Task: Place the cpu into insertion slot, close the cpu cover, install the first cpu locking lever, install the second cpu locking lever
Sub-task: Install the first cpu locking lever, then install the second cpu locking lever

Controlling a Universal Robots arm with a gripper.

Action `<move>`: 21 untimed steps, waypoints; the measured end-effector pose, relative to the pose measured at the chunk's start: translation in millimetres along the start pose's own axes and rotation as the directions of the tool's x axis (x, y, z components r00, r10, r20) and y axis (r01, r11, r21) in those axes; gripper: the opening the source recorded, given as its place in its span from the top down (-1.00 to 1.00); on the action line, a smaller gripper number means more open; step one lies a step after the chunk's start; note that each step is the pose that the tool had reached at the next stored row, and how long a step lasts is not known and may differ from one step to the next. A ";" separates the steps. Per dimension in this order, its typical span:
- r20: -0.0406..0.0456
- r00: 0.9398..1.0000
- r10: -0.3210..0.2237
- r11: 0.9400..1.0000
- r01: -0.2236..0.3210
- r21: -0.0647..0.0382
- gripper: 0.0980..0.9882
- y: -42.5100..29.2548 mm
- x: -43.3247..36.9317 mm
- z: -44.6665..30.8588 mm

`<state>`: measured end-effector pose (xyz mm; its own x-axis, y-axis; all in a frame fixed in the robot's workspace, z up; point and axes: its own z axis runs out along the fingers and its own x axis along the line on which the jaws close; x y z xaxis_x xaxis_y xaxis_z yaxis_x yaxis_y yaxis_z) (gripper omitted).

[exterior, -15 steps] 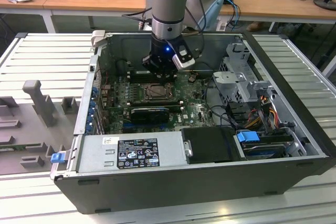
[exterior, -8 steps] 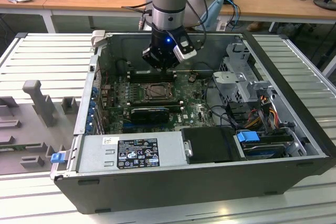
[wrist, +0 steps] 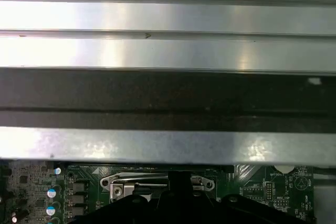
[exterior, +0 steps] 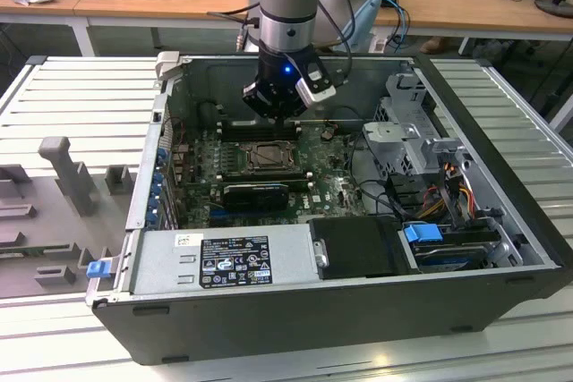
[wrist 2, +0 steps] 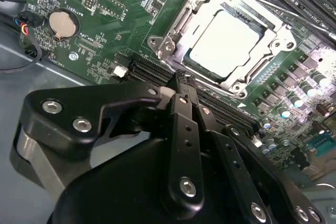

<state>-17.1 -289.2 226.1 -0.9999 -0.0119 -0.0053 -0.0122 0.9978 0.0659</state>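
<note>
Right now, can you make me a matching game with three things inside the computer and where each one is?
Things:
1. pale silvery square cpu
2. round silver coin battery
3. black robot pincer

Places:
A. on the green circuit board, away from the socket
B. sitting in the silver-rimmed insertion slot
C. above the board, just beside the socket

Pairs: 1-B, 2-A, 3-C

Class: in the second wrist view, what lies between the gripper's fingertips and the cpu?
The cpu cover's silver frame edge and black slots lie between gripper and cpu.
</note>
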 end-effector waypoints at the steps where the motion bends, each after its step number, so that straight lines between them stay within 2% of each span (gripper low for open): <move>1: 0.000 1.000 0.000 1.000 0.000 0.000 0.98 -0.6 0.0 0.0; 4: 0.000 1.000 0.000 1.000 0.000 0.000 0.98 -1.5 0.0 -0.2; 6: 0.000 1.000 0.000 1.000 0.000 0.000 0.98 -5.7 0.1 -0.4; 12: 0.000 1.000 0.000 1.000 0.000 0.000 0.98 -6.2 0.0 -8.2; 21: 0.000 1.000 0.000 1.000 0.000 0.000 0.98 -9.6 0.1 -8.5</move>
<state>-17.1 -299.3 234.0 -0.9999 -0.0117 -0.0053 -0.0121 0.9978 0.0657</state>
